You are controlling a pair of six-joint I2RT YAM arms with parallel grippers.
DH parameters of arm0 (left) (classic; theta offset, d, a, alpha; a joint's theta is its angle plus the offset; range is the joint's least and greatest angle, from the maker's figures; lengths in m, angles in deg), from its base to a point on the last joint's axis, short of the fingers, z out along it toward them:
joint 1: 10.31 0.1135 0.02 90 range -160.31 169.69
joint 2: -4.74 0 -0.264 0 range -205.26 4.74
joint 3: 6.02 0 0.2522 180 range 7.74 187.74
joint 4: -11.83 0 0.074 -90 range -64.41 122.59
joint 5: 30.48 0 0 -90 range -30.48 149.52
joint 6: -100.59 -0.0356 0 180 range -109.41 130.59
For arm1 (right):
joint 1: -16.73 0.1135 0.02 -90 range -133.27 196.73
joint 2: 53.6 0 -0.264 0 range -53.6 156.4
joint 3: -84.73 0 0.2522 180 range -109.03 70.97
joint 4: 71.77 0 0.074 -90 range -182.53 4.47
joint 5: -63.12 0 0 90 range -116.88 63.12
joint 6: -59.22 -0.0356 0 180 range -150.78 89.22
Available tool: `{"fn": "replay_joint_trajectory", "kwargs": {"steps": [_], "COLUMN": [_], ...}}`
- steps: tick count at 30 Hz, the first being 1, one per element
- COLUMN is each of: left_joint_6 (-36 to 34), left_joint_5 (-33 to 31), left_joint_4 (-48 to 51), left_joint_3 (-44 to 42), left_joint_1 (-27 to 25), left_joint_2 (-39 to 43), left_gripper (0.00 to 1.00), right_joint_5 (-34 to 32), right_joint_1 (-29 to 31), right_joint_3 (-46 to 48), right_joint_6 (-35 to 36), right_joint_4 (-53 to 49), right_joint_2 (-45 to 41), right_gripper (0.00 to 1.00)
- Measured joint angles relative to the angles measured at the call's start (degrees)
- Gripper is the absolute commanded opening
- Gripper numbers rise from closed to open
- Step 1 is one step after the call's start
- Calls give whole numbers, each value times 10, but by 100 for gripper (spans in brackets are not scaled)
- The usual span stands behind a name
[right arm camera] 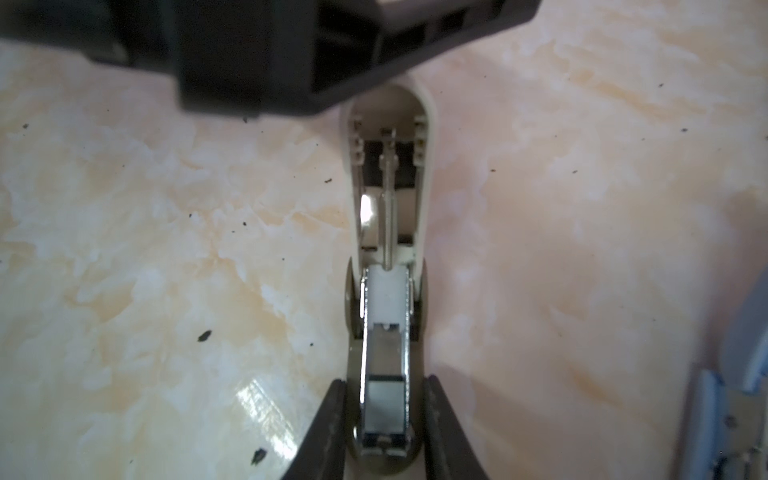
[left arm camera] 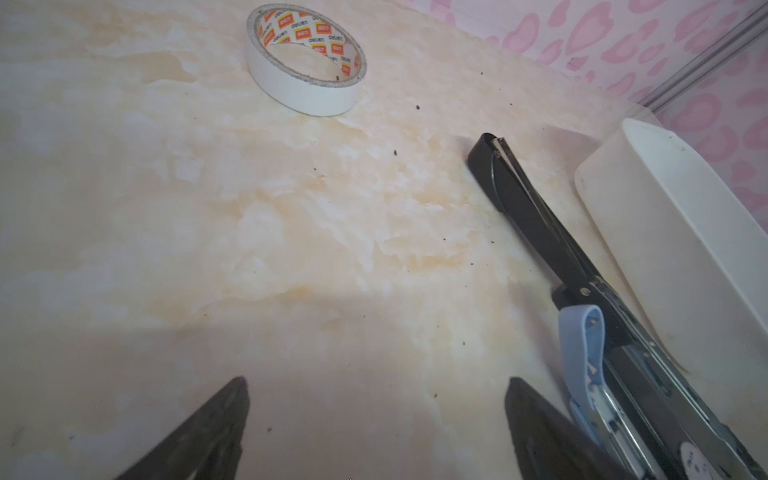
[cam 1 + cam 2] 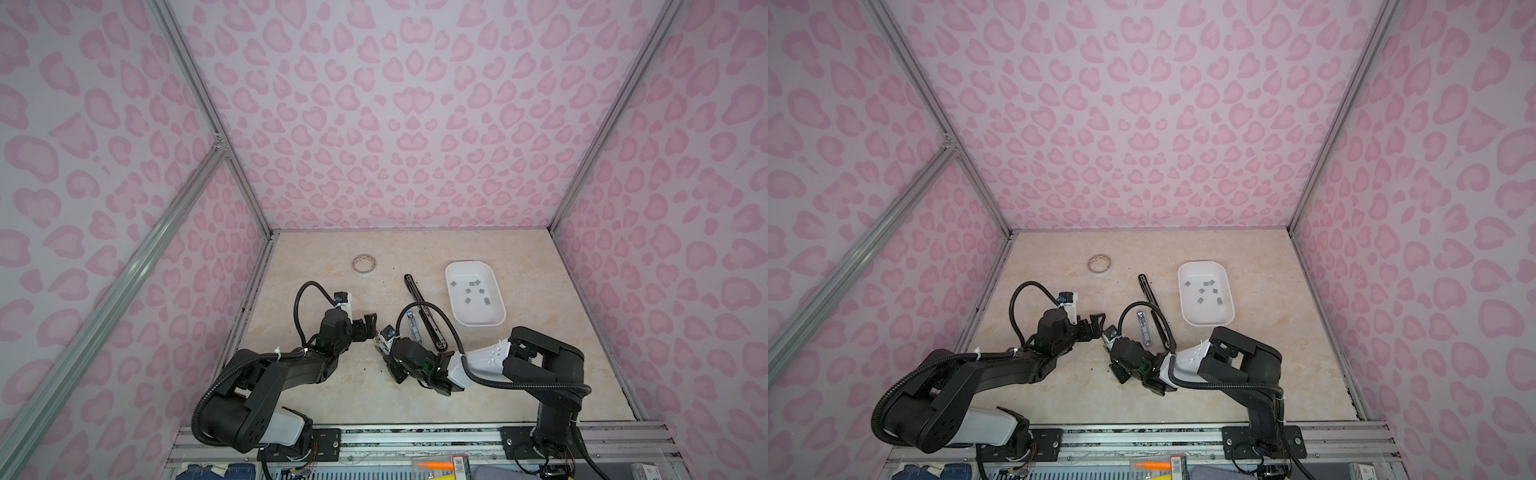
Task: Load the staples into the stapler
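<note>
Nearest you, the right gripper (image 1: 384,395) is clamping its fingers (image 1: 332,415) on the sides of a small beige stapler (image 1: 384,299). The stapler's lid is swung open, so the metal magazine channel is facing up. A grey block is sitting in that channel near the fingertips, and you cannot tell whether it is a strip or part of the mechanism. Just past the lid's tip, the left gripper (image 2: 376,386) is hovering above the table with its jaws wide apart, holding nothing. Beyond the grippers, a blue stapler (image 2: 579,345) and a long black stapler (image 2: 523,208) are lying side by side, both opened. Farther on, the loose staples (image 3: 471,291) are lying scattered in the white tray (image 3: 480,318), well apart from the held stapler. A tape roll (image 2: 305,89) is resting farthest off, to the left in both top views. Judged from this layout, you are presenting the opened magazine, and a strip may already be in it. If one is, the next move calls for keeping the free gripper by the held stapler and swinging the lid shut over it.
</note>
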Motion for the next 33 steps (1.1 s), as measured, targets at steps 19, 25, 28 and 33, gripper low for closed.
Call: {"fn": "replay_joint_trajectory", "kwargs": {"steps": [19, 25, 28, 33], "left_joint_6": [6, 39, 42, 36], "left_joint_5": [-62, -119, -112, -85], "left_joint_4": [-21, 1, 4, -9], "left_joint_3": [-56, -51, -35, -22], "left_joint_1": [-8, -8, -8, -12], "left_joint_2": [102, 78, 38, -5], "left_gripper": [96, 95, 92, 92], "right_joint_5": [15, 15, 12, 9], "right_joint_1": [-9, -10, -12, -18], "right_joint_3": [-4, -4, -4, -6], "right_joint_6": [-14, -15, -18, -25], "right_joint_4": [-8, -8, -10, -13], "right_joint_2": [-2, -2, -2, -2], "right_gripper": [22, 22, 22, 22]}}
